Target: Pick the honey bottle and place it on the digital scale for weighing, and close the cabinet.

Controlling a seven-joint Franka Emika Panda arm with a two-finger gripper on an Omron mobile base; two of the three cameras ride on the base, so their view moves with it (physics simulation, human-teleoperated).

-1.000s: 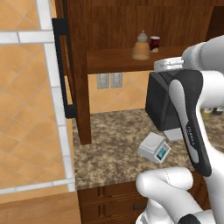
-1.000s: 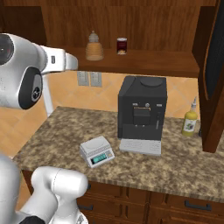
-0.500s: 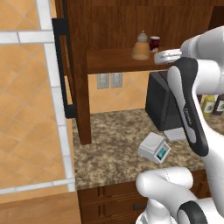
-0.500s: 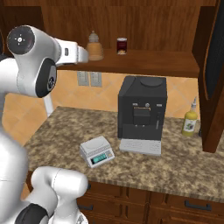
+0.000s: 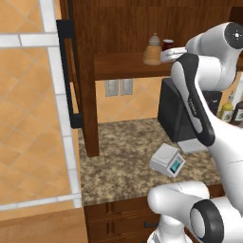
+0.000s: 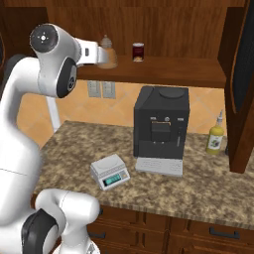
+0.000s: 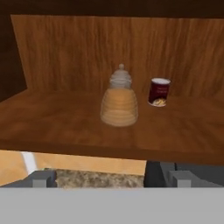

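Overhead, one cabinet (image 5: pixel 123 33) is filling the top of both base views, its doors standing open: one with a long black handle at the left of the left base view, one at the right edge of the right base view. One coffee machine (image 6: pixel 161 124) is sitting at the centre of the right base view on the one granite counter (image 6: pixel 208 188). One digital scale (image 6: pixel 109 171) is lying on that counter, low and left of centre, just beside the machine's tray. On the cabinet shelf two things are standing upright and near each other but apart: one honey bottle (image 7: pixel 119 97) at the middle of the hand view and one dark red jar (image 7: pixel 159 92) to its right. One yellow-green sauce bottle (image 6: pixel 216 138) is waiting at the right of the right base view.

I am reaching my arm up and forward, elbow high, holding my gripper (image 7: pixel 109 178) level in front of the shelf edge, jaws spread wide and gripping nothing, short of the honey bottle.
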